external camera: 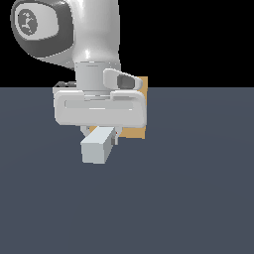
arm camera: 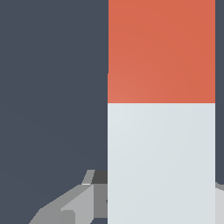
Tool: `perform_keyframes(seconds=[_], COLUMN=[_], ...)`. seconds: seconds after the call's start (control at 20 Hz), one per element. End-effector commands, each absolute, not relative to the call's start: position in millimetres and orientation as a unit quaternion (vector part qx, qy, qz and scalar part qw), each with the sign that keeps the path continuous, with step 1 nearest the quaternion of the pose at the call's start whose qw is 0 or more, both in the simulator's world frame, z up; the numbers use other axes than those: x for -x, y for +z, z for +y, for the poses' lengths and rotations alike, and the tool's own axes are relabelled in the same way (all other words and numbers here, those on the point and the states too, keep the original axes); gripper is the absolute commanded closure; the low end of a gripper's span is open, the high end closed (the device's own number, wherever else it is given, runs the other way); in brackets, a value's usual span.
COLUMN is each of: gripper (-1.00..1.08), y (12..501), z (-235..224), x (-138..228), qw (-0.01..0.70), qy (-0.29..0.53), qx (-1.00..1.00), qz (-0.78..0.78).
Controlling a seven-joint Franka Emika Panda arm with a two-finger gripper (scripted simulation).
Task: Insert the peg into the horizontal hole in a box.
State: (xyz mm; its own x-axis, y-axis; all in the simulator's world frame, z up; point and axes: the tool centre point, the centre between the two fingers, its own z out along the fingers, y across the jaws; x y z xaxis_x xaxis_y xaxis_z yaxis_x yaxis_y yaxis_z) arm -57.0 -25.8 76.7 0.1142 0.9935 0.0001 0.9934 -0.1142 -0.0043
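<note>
The claw [external camera: 100, 135] pinches the peg [external camera: 96, 146] and holds it flat above the counter [external camera: 198, 188]. Its white end faces near, so its red end probably aims at the box [external camera: 135, 132] just behind.

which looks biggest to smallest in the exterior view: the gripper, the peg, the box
1. gripper with its wide white hand body: it covers the most area.
2 and 3. peg and box: unsure. The peg's pale end points toward the camera, and the box is mostly hidden behind the gripper.
</note>
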Motion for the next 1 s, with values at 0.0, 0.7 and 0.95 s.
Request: perform_keyframes(seconds=[0.0,0.7,0.95], gripper=[1.08,1.08,1.08], y=[83,88,93], z=[-16,1,6], x=[63,74,72], qw=[0.000,0.001,-0.001], qy=[0.000,0.001,-0.001], qx=[0.752,0.759,0.760], qz=[-0.659,-0.651,-0.650])
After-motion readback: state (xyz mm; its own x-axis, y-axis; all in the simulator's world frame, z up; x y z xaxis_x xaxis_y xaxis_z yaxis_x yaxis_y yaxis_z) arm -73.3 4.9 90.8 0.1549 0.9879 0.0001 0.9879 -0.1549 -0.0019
